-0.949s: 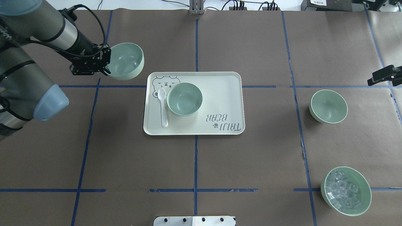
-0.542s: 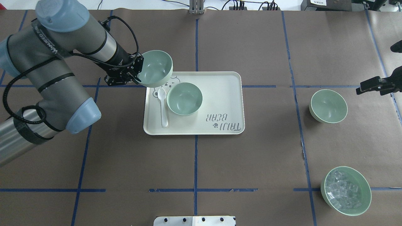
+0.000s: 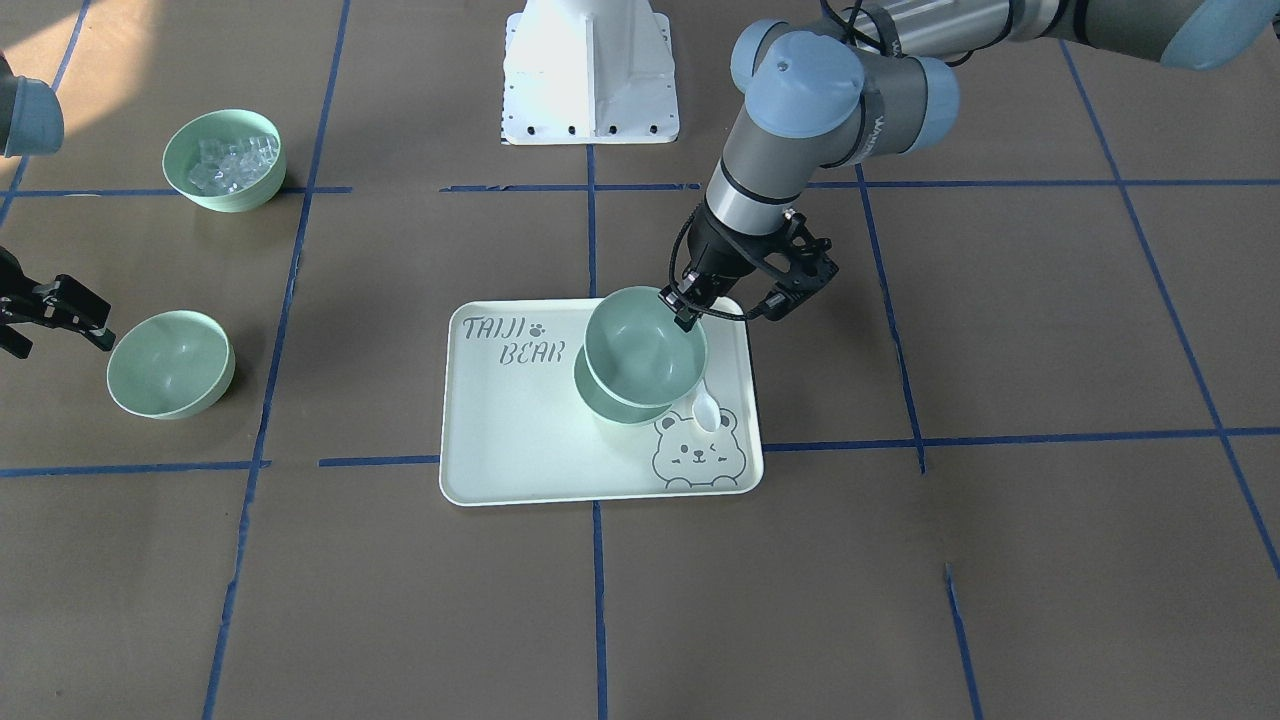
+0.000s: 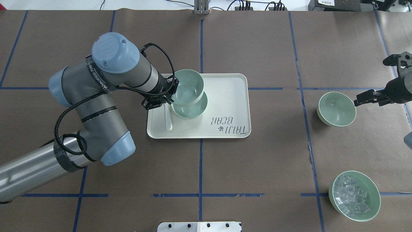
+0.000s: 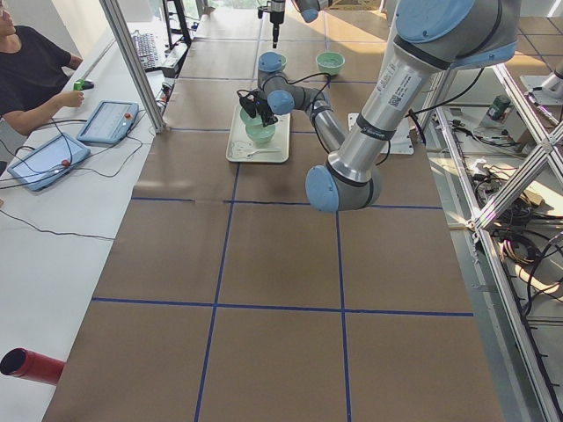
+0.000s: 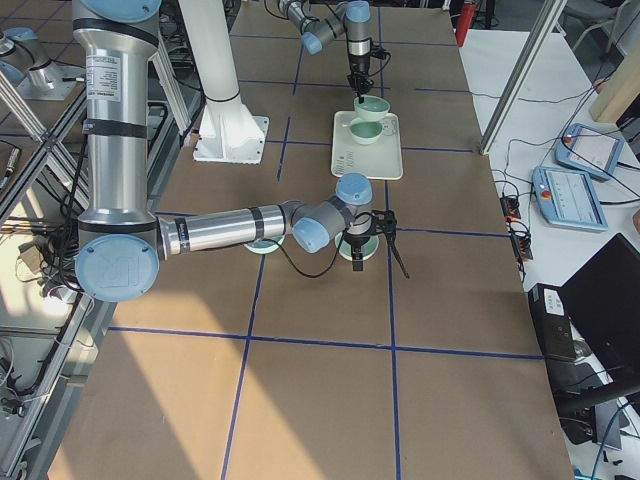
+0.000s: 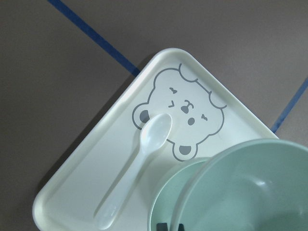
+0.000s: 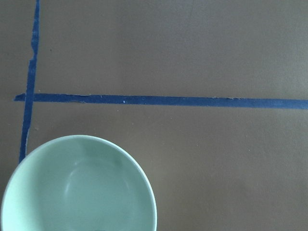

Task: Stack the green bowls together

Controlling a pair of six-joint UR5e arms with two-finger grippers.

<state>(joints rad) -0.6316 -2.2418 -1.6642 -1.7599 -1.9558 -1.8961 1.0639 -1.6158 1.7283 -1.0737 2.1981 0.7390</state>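
Note:
My left gripper (image 4: 170, 94) is shut on the rim of a mint-green bowl (image 4: 189, 86) and holds it slightly above, and overlapping, a second green bowl (image 4: 190, 110) that sits on the bear-print tray (image 4: 225, 96). In the front view the held bowl (image 3: 645, 345) hangs over the lower bowl (image 3: 600, 408). The left wrist view shows the held bowl (image 7: 250, 192) over the tray bowl (image 7: 166, 204). A third green bowl (image 4: 337, 109) stands on the table at the right. My right gripper (image 4: 362, 100) is open, empty, at that bowl's right rim. The right wrist view shows this bowl (image 8: 79, 187) below it.
A white spoon (image 4: 168, 119) lies on the tray just left of the bowls, under my left wrist. A green bowl of clear ice-like cubes (image 4: 354, 196) stands at the near right. Blue tape lines cross the brown table cover.
My left arm has carried its bowl to the right, from beside the tray to over the bowl on the tray. My right gripper has moved in toward the right-hand bowl.

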